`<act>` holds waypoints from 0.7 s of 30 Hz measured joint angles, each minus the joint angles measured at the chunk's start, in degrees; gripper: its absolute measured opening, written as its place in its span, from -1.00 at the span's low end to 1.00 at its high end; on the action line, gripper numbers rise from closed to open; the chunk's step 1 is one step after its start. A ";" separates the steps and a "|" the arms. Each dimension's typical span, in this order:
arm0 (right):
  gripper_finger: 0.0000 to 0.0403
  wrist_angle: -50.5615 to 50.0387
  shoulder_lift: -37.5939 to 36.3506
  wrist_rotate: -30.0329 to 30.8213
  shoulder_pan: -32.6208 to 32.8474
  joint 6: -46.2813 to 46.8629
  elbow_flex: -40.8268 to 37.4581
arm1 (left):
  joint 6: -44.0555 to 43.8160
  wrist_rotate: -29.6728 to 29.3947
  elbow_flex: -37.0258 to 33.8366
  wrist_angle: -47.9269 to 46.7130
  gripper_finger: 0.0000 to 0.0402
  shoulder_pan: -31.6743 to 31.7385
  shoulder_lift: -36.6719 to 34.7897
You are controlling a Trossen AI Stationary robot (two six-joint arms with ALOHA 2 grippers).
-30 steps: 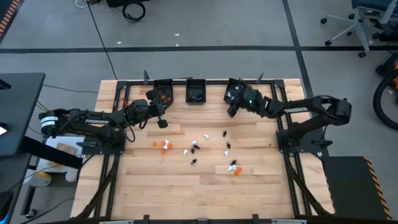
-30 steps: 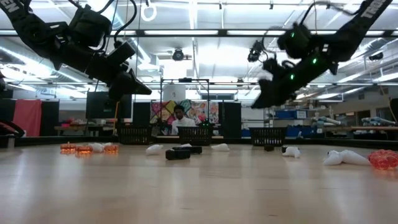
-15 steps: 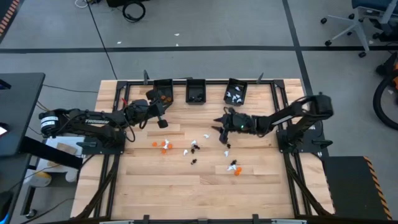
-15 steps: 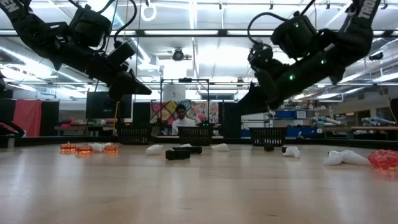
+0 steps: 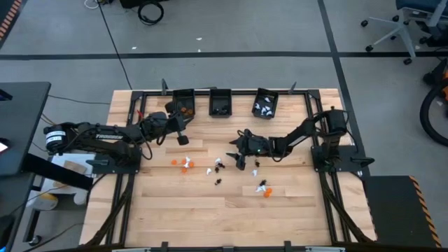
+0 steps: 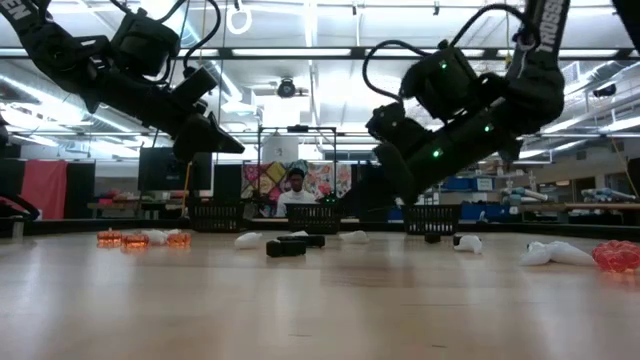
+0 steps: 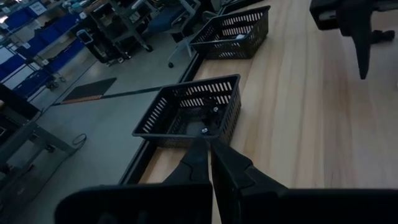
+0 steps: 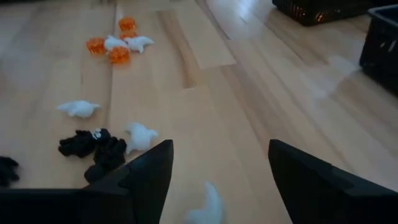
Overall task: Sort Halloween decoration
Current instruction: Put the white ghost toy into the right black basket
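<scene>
The Halloween decoration lies loose on the table's middle: orange trinkets [image 5: 185, 163], black ones [image 5: 219, 165] and white ones [image 5: 210, 170]. My right gripper [image 5: 240, 152] hangs open and low over them, slanting down. In the right wrist view its fingers [image 8: 149, 174] stand on either side of a white trinket [image 8: 208, 202] without touching it, with a white ghost [image 8: 140, 134] and black pieces [image 8: 99, 147] beyond. My left gripper [image 5: 184, 137] is shut and raised by the left bin [image 5: 183, 102], with nothing seen between its fingers [image 7: 209, 155].
Three black bins stand along the far edge: the left one with orange pieces, the middle one [image 5: 221, 103] with black ones, the right one [image 5: 266, 103] with white ones. More trinkets [image 5: 263, 188] lie nearer the front. A person [image 6: 295, 190] sits in the room behind.
My right gripper has swung from over the right bin at the far edge toward the table's middle and near side, sinking and tipping downward until it hangs low over the scattered trinkets. The trinkets have stayed where they were.
</scene>
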 joint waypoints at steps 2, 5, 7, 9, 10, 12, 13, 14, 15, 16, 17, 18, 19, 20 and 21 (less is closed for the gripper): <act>0.35 4.76 2.27 -0.69 0.00 0.52 -0.63 | 0.00 0.00 0.00 -0.26 -1.00 0.00 0.01; 0.32 12.14 6.26 -1.61 0.21 0.50 -1.39 | 0.00 0.00 0.00 -0.78 -1.00 0.00 0.01; 0.28 16.05 8.94 -1.67 0.59 0.50 -1.37 | 0.00 0.00 0.00 -0.85 -1.00 0.00 0.01; 0.25 18.54 11.67 -1.83 0.66 0.50 -1.36 | 0.00 0.00 0.00 -0.92 -1.00 0.00 0.01; 0.23 19.70 12.89 -1.80 0.66 0.48 -1.38 | 0.02 0.00 0.00 -0.92 -1.00 0.00 0.01; 0.19 22.32 14.61 -1.77 0.39 1.34 -1.33 | 0.02 0.00 0.00 -0.98 -1.00 0.00 0.01; 0.16 23.29 15.34 -1.67 0.12 1.58 -1.18 | 0.02 0.00 0.00 -1.03 -1.00 0.00 0.01; 0.13 23.59 15.79 -1.60 -0.19 2.13 -1.15 | 0.02 0.00 0.00 -1.12 -1.00 0.00 0.01; 0.09 23.84 16.15 -1.52 -0.39 2.45 -1.12 | 0.02 0.00 0.00 -1.26 -1.00 0.00 0.01; 0.05 24.14 16.48 -1.49 -0.52 2.49 -1.10 | 0.02 0.00 0.00 -1.52 -1.00 0.00 0.01; -0.01 24.13 16.54 -1.44 -0.57 2.51 -1.10 | 0.04 0.00 0.00 -1.81 -1.00 0.00 0.01; -0.07 24.02 16.52 -1.38 -0.61 2.57 -1.10 | 0.08 0.00 0.00 -1.99 -1.00 0.00 0.01; -0.14 23.84 16.54 -1.36 -0.65 2.53 -1.10 | 0.10 0.00 0.00 -2.09 -1.00 0.00 0.01; -0.22 23.65 16.30 -1.25 -0.66 2.38 -1.14 | 0.20 0.00 0.00 -2.25 -1.00 0.00 0.01; -0.30 23.17 16.11 -1.23 -0.66 2.39 -1.17 | 0.26 0.00 0.00 -2.41 -1.00 0.00 0.01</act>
